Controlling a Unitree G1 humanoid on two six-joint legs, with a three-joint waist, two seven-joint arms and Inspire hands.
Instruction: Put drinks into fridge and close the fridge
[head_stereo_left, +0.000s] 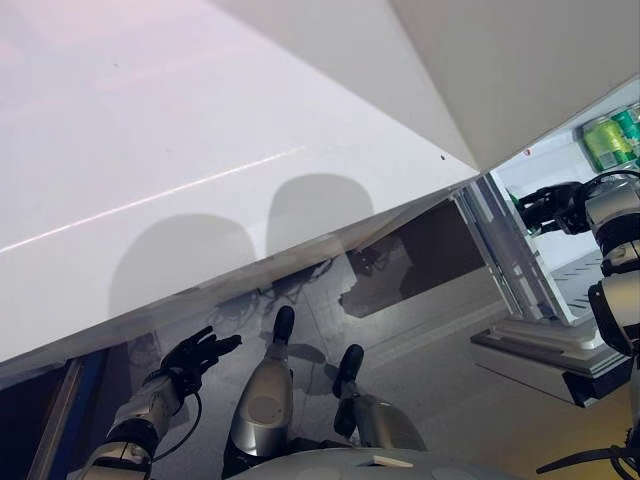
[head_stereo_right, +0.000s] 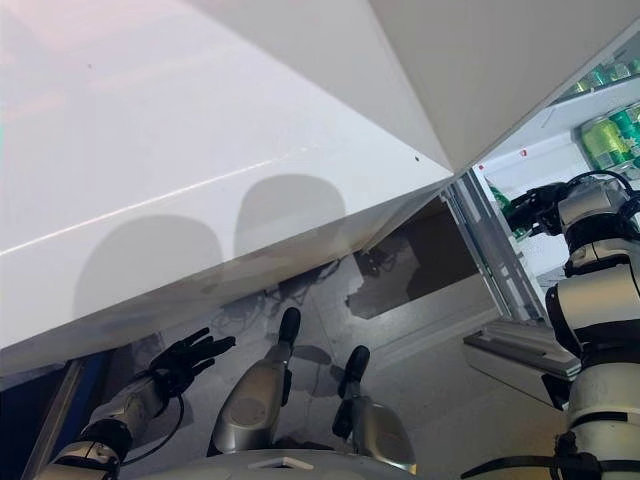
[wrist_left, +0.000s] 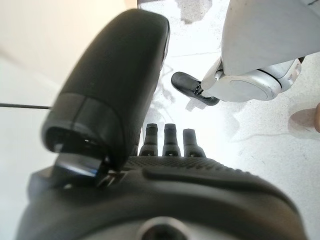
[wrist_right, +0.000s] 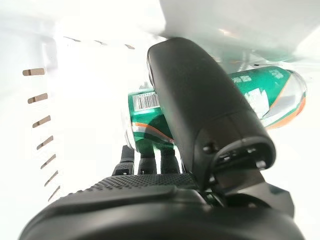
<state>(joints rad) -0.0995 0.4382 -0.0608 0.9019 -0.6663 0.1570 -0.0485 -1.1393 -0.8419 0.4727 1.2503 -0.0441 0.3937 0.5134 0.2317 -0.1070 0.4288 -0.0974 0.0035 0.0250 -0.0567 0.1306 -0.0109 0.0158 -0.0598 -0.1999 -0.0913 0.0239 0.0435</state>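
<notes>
Only my right wrist view shows what is at my open right hand (wrist_right: 200, 150): a green can (wrist_right: 260, 95) lying sideways just beyond the thumb and straight fingers, inside the bright white fridge interior with a column of slots in its side wall (wrist_right: 42, 120). The can's label has a barcode panel, white text blocks and an orange stripe (the print is too small for me to make out). From my head views the same hand (head_stereo_left: 548, 208) is reached into the open fridge (head_stereo_left: 560, 260) at the far right, and the can is barely a dark green sliver there. Those views give what the wrist cannot: more green cans (head_stereo_right: 608, 140) lying in the same open drawer beyond my hand, and their reflection in the glossy fridge front.

My left hand (head_stereo_left: 195, 355) hangs low over the pale floor (head_stereo_left: 440, 380), fingers spread and straight, holding nothing; its wrist view shows the thumb (wrist_left: 110, 85) standing clear of the fingers (wrist_left: 170, 140). A large white countertop (head_stereo_left: 200, 150) fills most of both head views.
</notes>
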